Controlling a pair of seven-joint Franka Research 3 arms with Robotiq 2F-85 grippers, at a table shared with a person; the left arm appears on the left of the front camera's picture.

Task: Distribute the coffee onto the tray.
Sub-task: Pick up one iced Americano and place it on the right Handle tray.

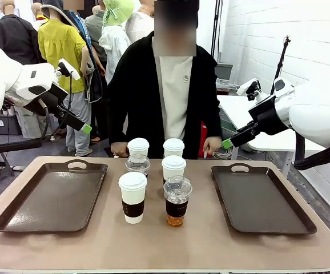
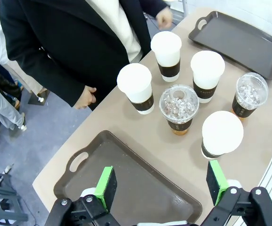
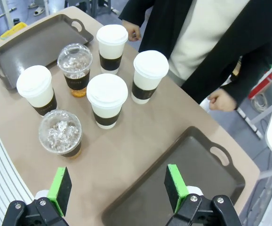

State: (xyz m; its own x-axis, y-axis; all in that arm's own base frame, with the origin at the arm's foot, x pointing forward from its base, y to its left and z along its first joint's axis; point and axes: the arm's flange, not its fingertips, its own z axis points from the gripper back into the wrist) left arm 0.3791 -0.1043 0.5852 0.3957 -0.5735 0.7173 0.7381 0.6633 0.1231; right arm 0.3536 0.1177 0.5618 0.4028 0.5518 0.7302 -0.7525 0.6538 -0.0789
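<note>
Overhead, the left pincer point(image 2: 162, 183) hangs released, green pads wide apart and nothing between them, above the left tray point(image 2: 126, 160). The right pincer point(image 3: 118, 184) is likewise released and bare, above the right tray point(image 3: 197, 160).

Front view: each white arm enters from its own side, held high off the desk point(image 1: 210, 245), wrist tilted down and inward toward the middle. Both arms are cut off by the picture's edges.

Between the two trays, upright on the desk, six cups stand in two columns.
- Left column, near to far: near white-lidded cup point(image 1: 132, 197), rear domed cup point(image 1: 137, 164), far-left white-lidded cup point(image 1: 138, 146).
- Right column, near to far: front domed cup point(image 1: 177, 201) of amber drink, middle white-lidded cup point(image 1: 173, 168), far-right white-lidded cup point(image 1: 173, 147).

Behind them a person point(image 1: 170, 85) in a dark jacket stands at the far edge, both hands point(image 1: 212, 145) near the desk's rim.

Hidden: in the front view the nearer cups cover the sleeves of those behind, and the rear domed cup's drink cannot be seen. In the wrist views the pincers' bodies are cut by the bottom edge and cover the near tray corners.
</note>
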